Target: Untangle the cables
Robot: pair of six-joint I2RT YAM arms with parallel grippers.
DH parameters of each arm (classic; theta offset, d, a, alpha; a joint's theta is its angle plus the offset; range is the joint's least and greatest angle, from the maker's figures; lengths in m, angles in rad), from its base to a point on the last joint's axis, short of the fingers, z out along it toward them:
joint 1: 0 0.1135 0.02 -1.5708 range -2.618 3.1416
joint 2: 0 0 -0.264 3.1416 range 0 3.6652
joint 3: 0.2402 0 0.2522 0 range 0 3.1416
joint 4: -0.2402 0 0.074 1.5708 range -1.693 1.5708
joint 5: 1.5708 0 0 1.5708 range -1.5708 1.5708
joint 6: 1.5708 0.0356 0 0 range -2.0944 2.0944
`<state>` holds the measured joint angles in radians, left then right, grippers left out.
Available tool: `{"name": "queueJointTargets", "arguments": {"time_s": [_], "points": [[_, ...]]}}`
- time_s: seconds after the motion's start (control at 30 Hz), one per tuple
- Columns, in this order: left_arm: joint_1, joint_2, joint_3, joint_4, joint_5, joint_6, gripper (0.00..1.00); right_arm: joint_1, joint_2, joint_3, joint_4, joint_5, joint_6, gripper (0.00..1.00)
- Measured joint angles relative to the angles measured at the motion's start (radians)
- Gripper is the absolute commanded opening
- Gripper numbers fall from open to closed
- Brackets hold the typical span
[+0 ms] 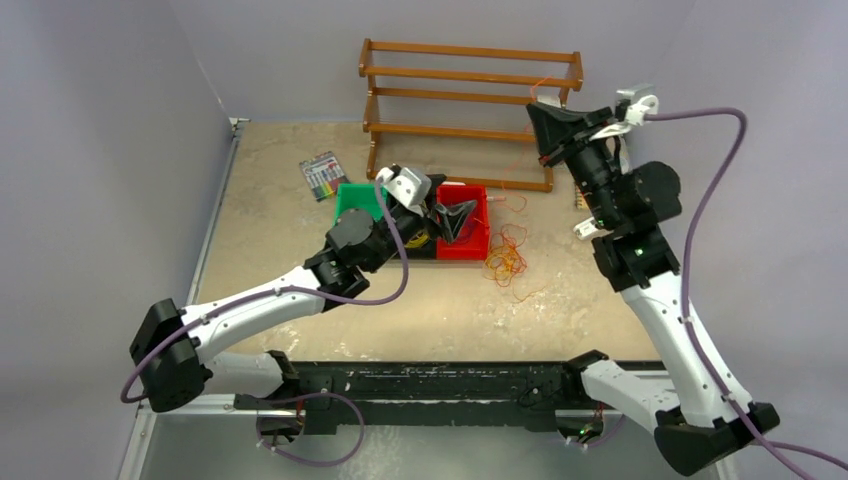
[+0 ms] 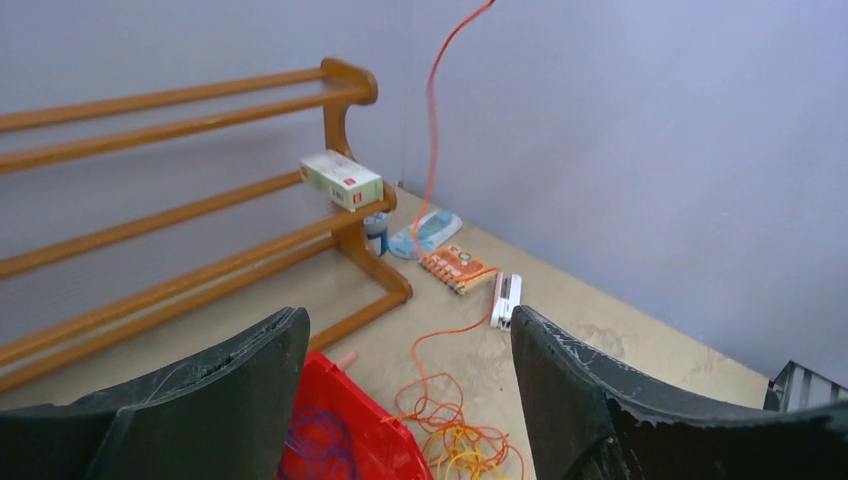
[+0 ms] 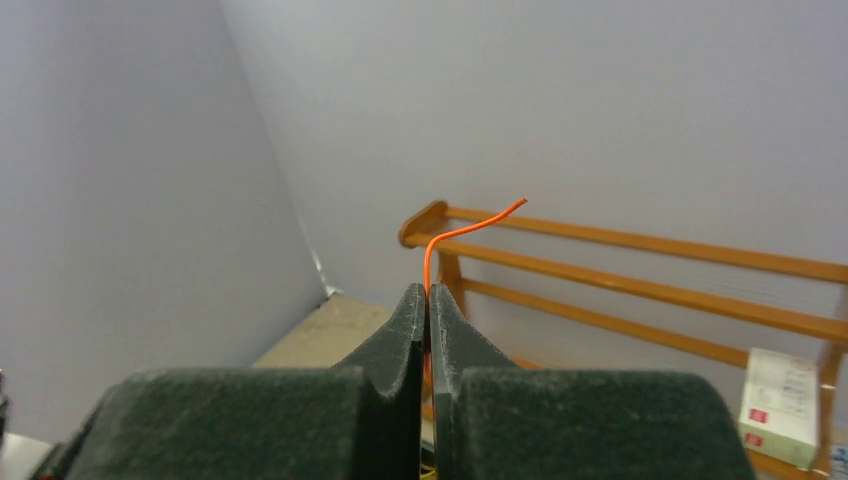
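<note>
The cables (image 1: 507, 258) lie as a loose orange and yellow bunch on the table, right of the red bin (image 1: 478, 245); the bunch also shows in the left wrist view (image 2: 470, 440). Dark purple loops (image 2: 315, 440) lie inside the red bin (image 2: 390, 440). My right gripper (image 1: 537, 108) is raised in front of the rack and shut on one orange strand (image 3: 428, 265), whose free end curls above the fingers. That strand (image 2: 432, 130) rises steeply from the bunch. My left gripper (image 1: 455, 215) hangs open and empty over the red bin, jaws wide apart (image 2: 408, 318).
A wooden rack (image 1: 470, 75) stands at the back, with a small white box (image 2: 341, 180) on its lower rail. A green bin (image 1: 355, 200) sits left of the red one. A colour card (image 1: 322, 175) lies at the back left. Small packets (image 2: 457, 267) lie by the right wall.
</note>
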<state>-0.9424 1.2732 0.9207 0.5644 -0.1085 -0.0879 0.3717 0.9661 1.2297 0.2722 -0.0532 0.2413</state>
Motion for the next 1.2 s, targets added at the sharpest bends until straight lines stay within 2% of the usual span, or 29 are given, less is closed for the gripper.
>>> {"name": "queueJointTargets", "arguments": {"time_s": [0.3, 0.5, 0.8, 1.2], "points": [[0.043, -0.056, 0.0, -0.037, 0.001, -0.016, 0.76, 0.0, 0.129, -0.06, 0.141, -0.224, 0.092, 0.0], [0.172, -0.048, 0.0, -0.052, 0.075, -0.126, 0.77, 0.0, 0.175, -0.069, 0.226, -0.345, 0.124, 0.0], [0.202, 0.056, -0.003, 0.047, 0.218, -0.272, 0.77, 0.0, 0.18, -0.071, 0.305, -0.422, 0.164, 0.0], [0.236, 0.209, 0.006, 0.144, 0.321, -0.393, 0.63, 0.0, 0.194, -0.074, 0.339, -0.475, 0.192, 0.0]]}}
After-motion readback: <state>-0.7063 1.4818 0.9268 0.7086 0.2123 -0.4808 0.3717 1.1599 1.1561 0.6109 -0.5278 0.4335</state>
